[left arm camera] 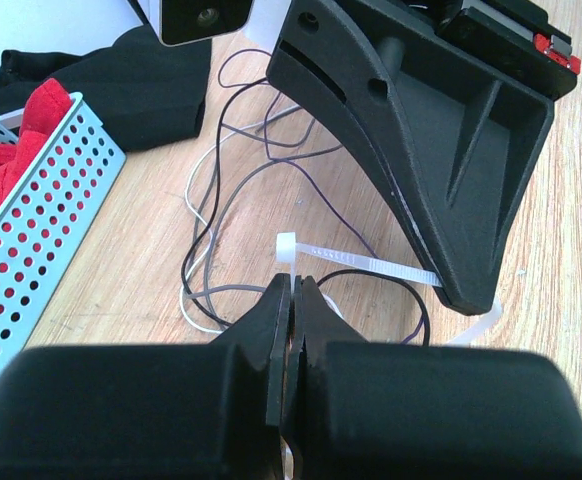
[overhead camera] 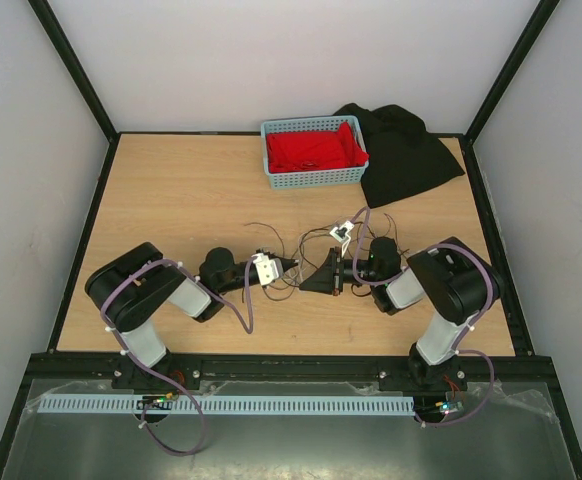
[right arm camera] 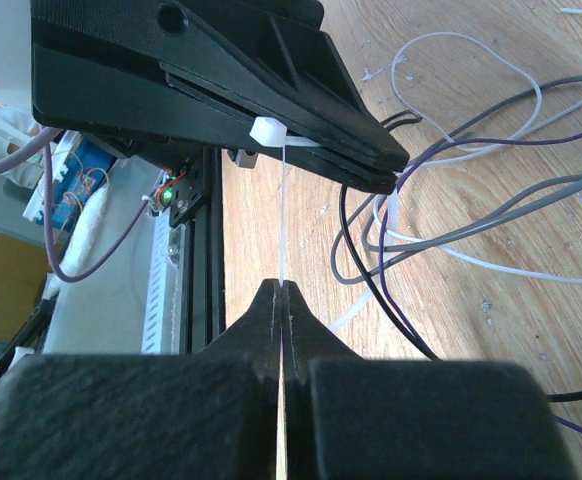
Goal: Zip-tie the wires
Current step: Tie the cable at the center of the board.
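The wires (overhead camera: pixel 306 245) lie in loose black, grey, white and purple loops on the wooden table between the two arms; they also show as wires (left arm camera: pixel 211 230) and wires (right arm camera: pixel 441 230). A white zip tie (left arm camera: pixel 371 264) stretches between the grippers. My left gripper (left arm camera: pixel 293 280) is shut on it just below its square head (left arm camera: pixel 286 246). My right gripper (right arm camera: pixel 283 285) is shut on the strap, which runs straight up to the head (right arm camera: pixel 268 130) at the left gripper's fingers (right arm camera: pixel 221 90). From above, the left gripper (overhead camera: pixel 293 266) and right gripper (overhead camera: pixel 307 282) almost meet.
A blue perforated basket (overhead camera: pixel 316 180) holding red cloth stands at the back, with a black cloth (overhead camera: pixel 401 150) to its right. The basket (left arm camera: pixel 31 230) is left of the wires in the left wrist view. A black rail (right arm camera: pixel 203 260) marks the table's near edge.
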Available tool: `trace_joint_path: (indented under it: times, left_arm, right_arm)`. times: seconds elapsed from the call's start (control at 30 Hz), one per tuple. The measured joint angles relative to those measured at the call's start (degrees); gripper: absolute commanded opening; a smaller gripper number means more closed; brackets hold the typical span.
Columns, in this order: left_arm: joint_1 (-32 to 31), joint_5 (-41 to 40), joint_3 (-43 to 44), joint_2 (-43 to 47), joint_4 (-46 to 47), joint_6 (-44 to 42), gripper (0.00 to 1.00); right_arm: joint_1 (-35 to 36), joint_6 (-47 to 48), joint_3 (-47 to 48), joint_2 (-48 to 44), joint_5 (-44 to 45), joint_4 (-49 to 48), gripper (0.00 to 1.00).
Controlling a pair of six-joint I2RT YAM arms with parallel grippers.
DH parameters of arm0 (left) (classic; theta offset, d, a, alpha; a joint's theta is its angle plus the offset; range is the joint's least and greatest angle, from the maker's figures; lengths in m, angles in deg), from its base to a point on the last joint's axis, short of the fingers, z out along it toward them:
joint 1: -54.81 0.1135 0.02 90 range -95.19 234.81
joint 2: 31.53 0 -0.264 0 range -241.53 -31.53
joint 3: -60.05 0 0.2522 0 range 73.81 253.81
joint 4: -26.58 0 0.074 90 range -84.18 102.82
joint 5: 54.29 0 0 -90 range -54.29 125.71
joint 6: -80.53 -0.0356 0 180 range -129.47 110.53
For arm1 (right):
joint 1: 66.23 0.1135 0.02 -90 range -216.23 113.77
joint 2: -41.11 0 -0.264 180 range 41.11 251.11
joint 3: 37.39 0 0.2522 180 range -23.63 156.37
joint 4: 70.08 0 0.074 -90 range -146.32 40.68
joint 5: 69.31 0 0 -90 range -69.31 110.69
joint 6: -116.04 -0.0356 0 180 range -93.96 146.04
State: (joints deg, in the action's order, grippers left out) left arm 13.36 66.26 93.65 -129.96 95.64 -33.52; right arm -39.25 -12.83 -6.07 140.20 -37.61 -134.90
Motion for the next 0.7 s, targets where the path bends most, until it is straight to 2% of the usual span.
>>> trace_joint_path:
  times: [0.7]
  left_arm:
    - [-0.44, -0.63, -0.02, 0.0, 0.0, -1.01, 0.0]
  right_arm:
    - [0.0, 1.55, 0.24, -1.42, 0.0, 3.02, 0.0]
